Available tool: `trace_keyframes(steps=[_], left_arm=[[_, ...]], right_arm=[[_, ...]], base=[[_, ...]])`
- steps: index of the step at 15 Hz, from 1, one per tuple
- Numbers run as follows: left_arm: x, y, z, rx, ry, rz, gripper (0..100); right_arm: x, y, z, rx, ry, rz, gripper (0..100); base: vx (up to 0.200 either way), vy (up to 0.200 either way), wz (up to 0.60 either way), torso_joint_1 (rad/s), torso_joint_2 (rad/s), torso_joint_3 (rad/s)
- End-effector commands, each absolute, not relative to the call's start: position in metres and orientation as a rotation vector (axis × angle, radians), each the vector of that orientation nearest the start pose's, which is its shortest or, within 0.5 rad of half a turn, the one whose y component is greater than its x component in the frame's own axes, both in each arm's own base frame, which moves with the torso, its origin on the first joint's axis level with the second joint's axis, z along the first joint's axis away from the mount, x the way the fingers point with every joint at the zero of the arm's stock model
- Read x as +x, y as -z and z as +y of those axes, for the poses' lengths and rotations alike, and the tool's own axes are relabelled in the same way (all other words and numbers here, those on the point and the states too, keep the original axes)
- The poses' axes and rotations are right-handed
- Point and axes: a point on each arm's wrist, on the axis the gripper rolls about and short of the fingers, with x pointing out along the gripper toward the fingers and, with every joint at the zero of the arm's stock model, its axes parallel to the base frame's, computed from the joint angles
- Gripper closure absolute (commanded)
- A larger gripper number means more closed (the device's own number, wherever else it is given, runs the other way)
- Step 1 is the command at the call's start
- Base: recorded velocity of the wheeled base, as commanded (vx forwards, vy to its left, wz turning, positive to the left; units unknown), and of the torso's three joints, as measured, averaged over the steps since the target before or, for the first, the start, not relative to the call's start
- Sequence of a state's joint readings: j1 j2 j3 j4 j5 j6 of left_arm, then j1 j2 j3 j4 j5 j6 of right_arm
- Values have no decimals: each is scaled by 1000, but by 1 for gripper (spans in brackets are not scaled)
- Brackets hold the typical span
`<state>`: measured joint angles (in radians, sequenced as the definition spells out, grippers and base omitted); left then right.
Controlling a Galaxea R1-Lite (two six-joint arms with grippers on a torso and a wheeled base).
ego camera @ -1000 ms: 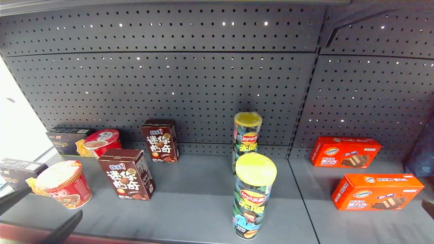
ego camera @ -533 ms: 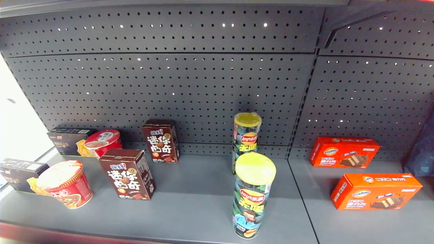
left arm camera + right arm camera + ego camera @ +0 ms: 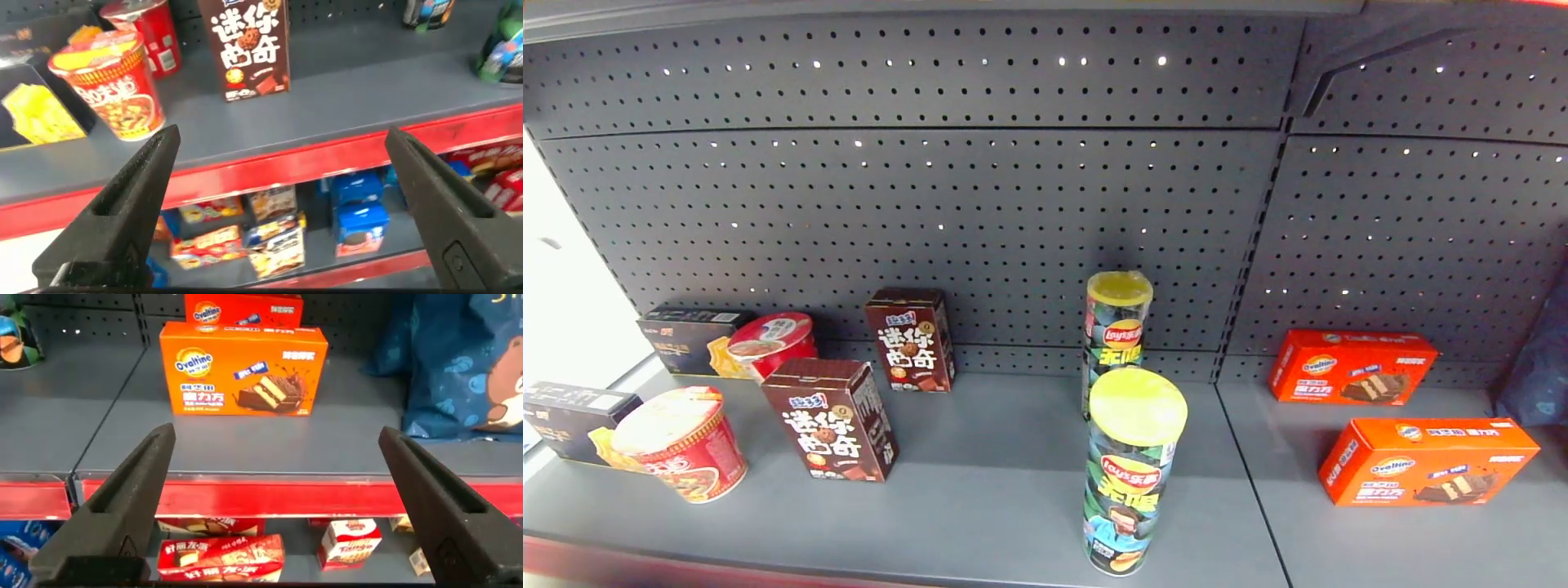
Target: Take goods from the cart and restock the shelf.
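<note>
Nearest, in front of the shelf's red front lip, the left gripper and the right gripper each hang with both fingers spread wide and nothing between them. The left one faces the noodle-cup end and the right one faces the orange-box end. Below the lip, small packets stand on a lower level.

Front row on the grey shelf, left to right:
- a black box just beside a red noodle cup;
- an upright brown biscuit box with white lettering;
- an upright chips can, yellow-lidded, with a green-and-black wrap;
- a flat orange wafer box.

Back row, one behind each:
- a second black box;
- a second noodle cup;
- a second biscuit box;
- a second chips can;
- a second wafer box.

A blue bag sits at the far right. Farthest back is the dark perforated back panel.
</note>
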<state>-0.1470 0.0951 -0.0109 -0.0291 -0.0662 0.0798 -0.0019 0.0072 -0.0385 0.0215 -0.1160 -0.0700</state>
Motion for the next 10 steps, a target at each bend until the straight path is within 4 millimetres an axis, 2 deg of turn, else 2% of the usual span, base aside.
trace_keyframes(steps=[1,3,4,10], left_arm=[[-16,-83,1,80,217,45,0],[-16,-83,1,77,217,44,0],[-16,-83,1,77,218,44,0],[-16,-83,0,74,264,41,0]], right_arm=[[-26,-84,-3,-74,115,-8,0],[-26,-84,-2,-76,108,-8,0],[-26,-84,-2,-76,103,-8,0],[-26,-84,-2,-76,103,-8,0]], base=[[0,0,0,0,0,0],[0,0,0,0,0,0],[0,0,-600,2,-2,2],[0,0,0,0,0,0]])
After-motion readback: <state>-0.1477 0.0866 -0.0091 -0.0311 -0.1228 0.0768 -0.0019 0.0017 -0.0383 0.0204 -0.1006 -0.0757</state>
